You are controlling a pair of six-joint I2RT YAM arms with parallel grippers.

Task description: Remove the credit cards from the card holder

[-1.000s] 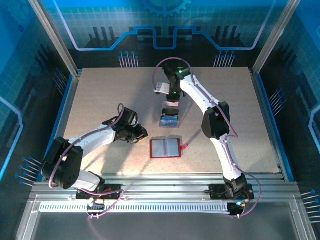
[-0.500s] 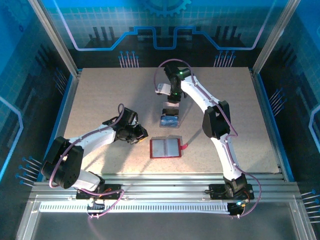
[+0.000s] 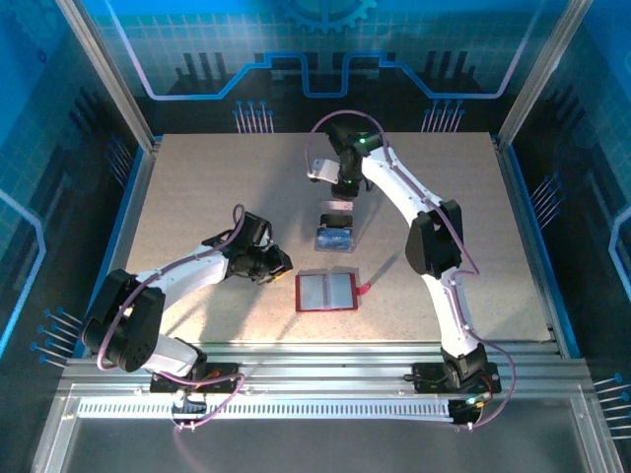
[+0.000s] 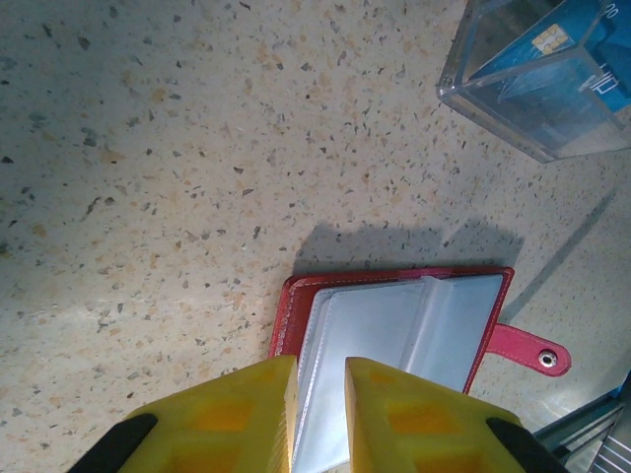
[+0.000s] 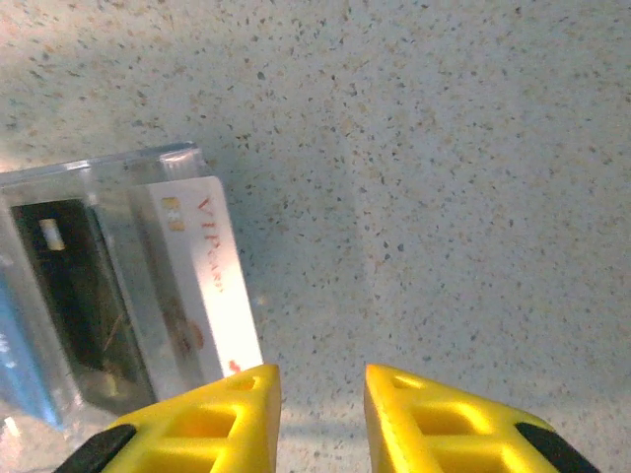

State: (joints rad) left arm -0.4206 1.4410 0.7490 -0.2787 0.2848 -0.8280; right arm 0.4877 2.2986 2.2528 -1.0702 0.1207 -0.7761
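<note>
**Right hand backs off the tray; holder looks emptied**

Over the last second the right hand (image 5: 322,382) has drawn a little farther from the card holder (image 3: 324,292) and eased its jaws slightly. They stand narrowly apart with nothing between them. The credit cards (image 5: 212,271) sit in the clear tray (image 5: 108,166) just beyond the card holder, the pale one at the tray's end beside a black and a blue one. The card holder lies open and flat on the worktop (image 3: 207,187). Its grey pockets look empty, so the task seems all but done. The left hand (image 4: 320,367) has not moved. It hovers low at the card holder's left edge, jaws a narrow slit, gripping nothing I can see.
</note>
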